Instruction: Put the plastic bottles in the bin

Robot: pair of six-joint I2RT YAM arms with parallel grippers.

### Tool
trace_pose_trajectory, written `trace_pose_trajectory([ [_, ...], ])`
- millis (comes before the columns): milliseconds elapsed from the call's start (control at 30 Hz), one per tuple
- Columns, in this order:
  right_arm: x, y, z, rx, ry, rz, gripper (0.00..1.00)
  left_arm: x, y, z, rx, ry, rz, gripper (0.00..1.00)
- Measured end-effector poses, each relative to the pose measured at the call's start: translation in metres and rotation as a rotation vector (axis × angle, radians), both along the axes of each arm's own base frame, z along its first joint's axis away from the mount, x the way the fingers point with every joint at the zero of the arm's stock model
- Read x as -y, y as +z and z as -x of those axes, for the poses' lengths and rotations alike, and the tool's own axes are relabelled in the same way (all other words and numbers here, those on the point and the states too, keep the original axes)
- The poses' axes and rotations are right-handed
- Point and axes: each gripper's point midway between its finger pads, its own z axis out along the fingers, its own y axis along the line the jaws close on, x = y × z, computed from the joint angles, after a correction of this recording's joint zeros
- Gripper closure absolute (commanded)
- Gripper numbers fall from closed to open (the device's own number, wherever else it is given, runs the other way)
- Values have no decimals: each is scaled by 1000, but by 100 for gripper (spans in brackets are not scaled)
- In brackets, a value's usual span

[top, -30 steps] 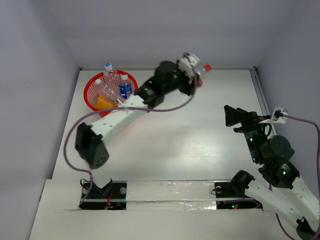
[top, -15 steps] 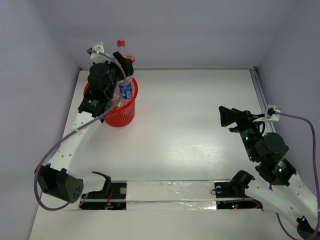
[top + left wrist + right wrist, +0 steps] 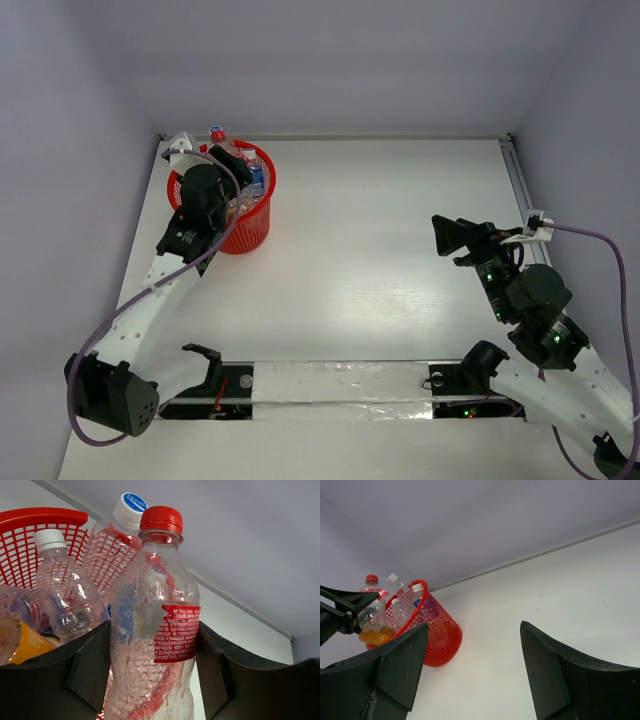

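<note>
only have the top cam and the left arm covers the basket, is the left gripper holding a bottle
Observer: Yes. The left wrist view shows the red-capped bottle held upright in the left gripper, a finger against each side.
Operator: is it over the basket
Observer: The right wrist view shows it at the red basket's mouth beside the other bottles, cap above the rim. I can't tell whether its base is inside.
Operator: right gripper carrying anything
Observer: No, the right gripper is open with nothing between its fingers.

White worktop (image 3: pixel 380 260), plain pale grey walls (image 3: pixel 330 60) on three sides, silver tape strip (image 3: pixel 340 385) along near edge, even soft light
</note>
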Motion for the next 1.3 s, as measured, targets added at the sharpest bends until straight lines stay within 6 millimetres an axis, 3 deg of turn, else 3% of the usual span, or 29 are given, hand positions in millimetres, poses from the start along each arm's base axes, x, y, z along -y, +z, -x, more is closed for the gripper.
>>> trace_pose_trajectory([
  [467, -6, 0, 2, -2, 35, -6, 21, -8, -8, -1, -23, 27, -58, 16],
  [633, -7, -1, 2, -4, 38, -5, 24, -8, -8, 0, -23, 23, -78, 14],
  [667, -7, -1, 2, -4, 38, -5, 27, -9, -6, 0, -20, 21, -82, 13],
  [833, -9, 0, 3, 1, 50, -5, 95, -8, 19, 15, 44, -19, -79, 13],
  [933, -6, 8, 12, 31, 74, -24, 100, -3, 54, 33, 129, -76, -53, 10],
  [967, -4, 11, 16, 43, 82, -29, 99, -1, 69, 42, 166, -102, -42, 1],
  [1000, 0, 16, 22, 63, 92, -34, 97, 0, 86, 52, 208, -125, -33, 1],
  [1067, 15, 34, 41, 118, 97, -59, 76, 2, 112, 73, 283, -169, -14, 1],
  [1100, 25, 45, 50, 150, 95, -76, 55, -2, 133, 94, 354, -183, 2, 1],
  [1133, 37, 60, 63, 197, 90, -104, 22, -5, 146, 109, 399, -192, 13, 1],
  [1167, 53, 78, 78, 250, 83, -142, 13, -8, 156, 123, 439, -200, 25, 1],
  [1233, 88, 111, 108, 363, 47, -222, 4, -15, 174, 153, 517, -213, 49, 1],
  [1300, 110, 126, 125, 422, 14, -276, 4, -20, 188, 178, 583, -227, 72, 1],
])
